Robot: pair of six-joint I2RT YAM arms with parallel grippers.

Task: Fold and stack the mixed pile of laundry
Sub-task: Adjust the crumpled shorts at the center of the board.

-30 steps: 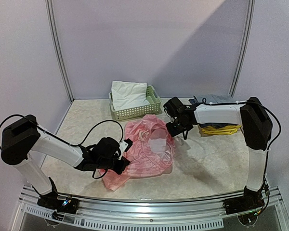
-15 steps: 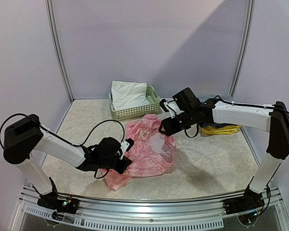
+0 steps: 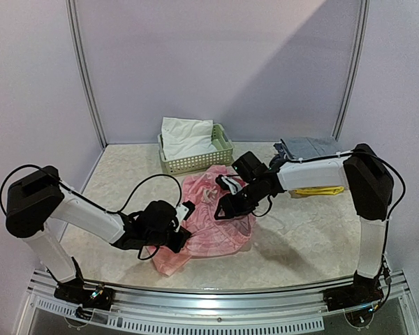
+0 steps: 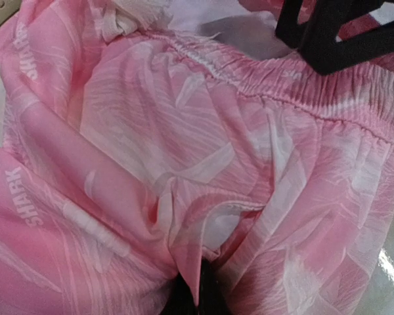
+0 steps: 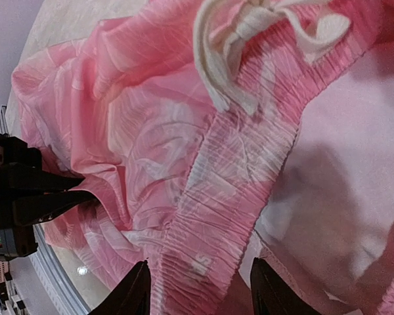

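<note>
A thin pink garment (image 3: 220, 225) with white drawstring ties (image 5: 243, 39) lies crumpled mid-table. My left gripper (image 3: 180, 234) is shut on a fold at its left edge; in the left wrist view the pink cloth (image 4: 184, 131) bunches between the jaws of my left gripper (image 4: 200, 289). My right gripper (image 3: 223, 207) hovers open over the garment's ribbed waistband (image 5: 236, 177), one finger on each side of the band (image 5: 197, 289). A larger white piece (image 3: 185, 136) rests in the basket at the back.
The pale green lattice basket (image 3: 195, 163) stands at the back centre. Folded dark blue (image 3: 311, 148) and yellow (image 3: 325, 190) clothes sit at the back right, behind the right arm. The table's front rail (image 3: 216, 296) runs along the near edge.
My right gripper has swung from the garment's far right side down and left onto the waistband. The left gripper has kept its hold and barely moved.
</note>
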